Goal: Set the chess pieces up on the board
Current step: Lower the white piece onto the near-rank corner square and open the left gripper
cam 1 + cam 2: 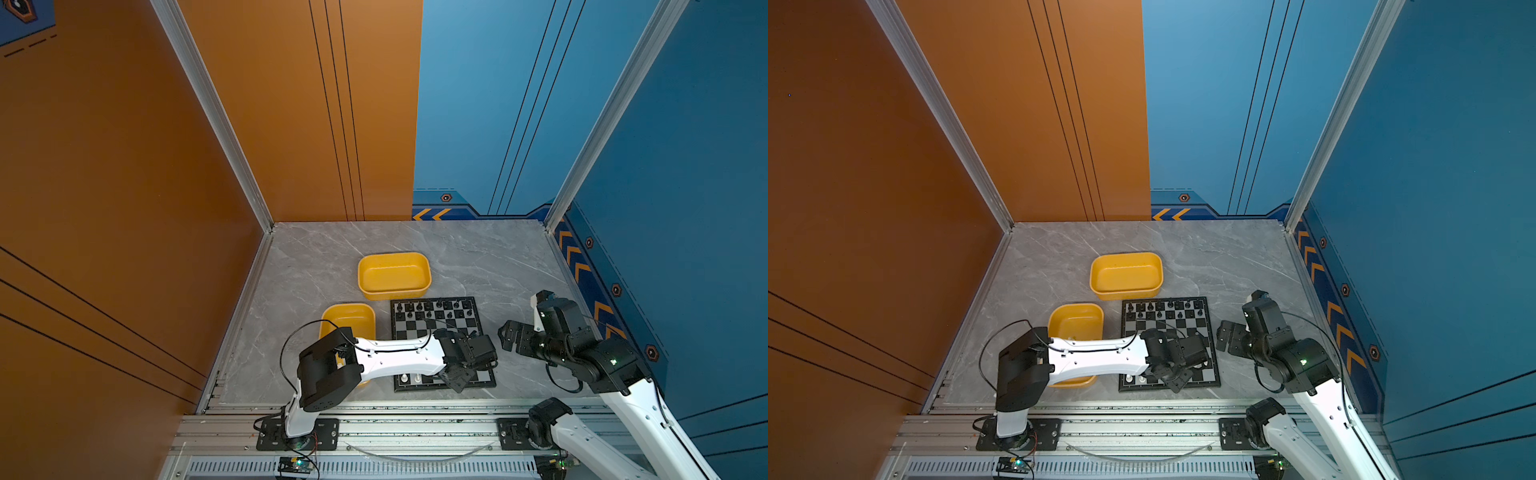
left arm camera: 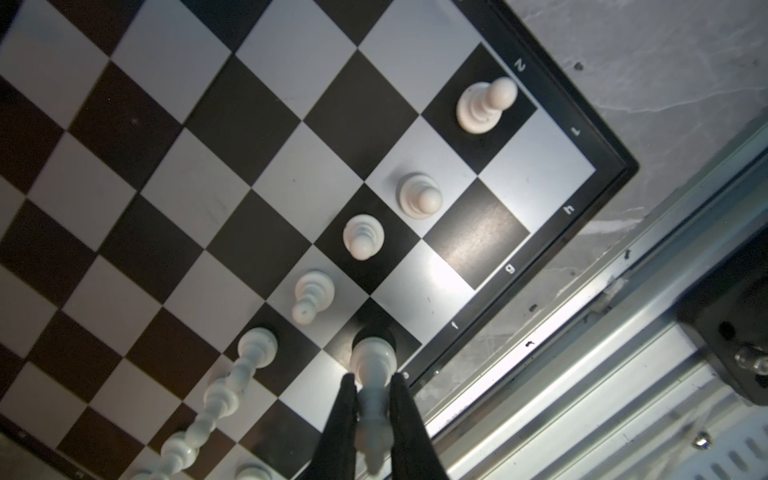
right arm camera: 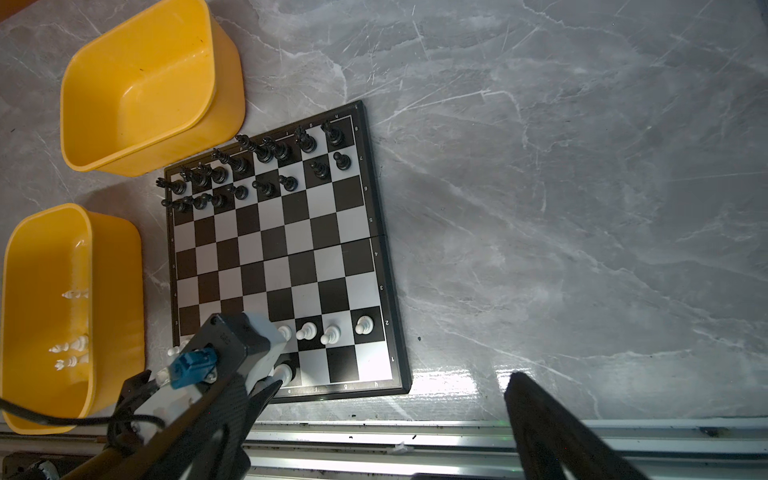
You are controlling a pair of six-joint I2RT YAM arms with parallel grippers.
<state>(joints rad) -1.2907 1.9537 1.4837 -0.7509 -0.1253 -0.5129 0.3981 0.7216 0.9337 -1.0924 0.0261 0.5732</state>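
Left gripper [image 2: 372, 380] clamps a tall white piece [image 2: 372, 361] — base over a dark square in the near row of the board [image 2: 291, 62]. Right gripper [image 1: 508, 334] hangs wide open, right of it.

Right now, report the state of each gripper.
Left gripper: closed on a white chess piece.
Right gripper: open, holding nothing.

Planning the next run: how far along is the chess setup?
Done: black plastic chessmen stand on the checkered board, far two rows; white pawns line the near side. In hand: left gripper shut on a tall white piece at the back row. Left: white pieces lie in the near yellow plastic tray.
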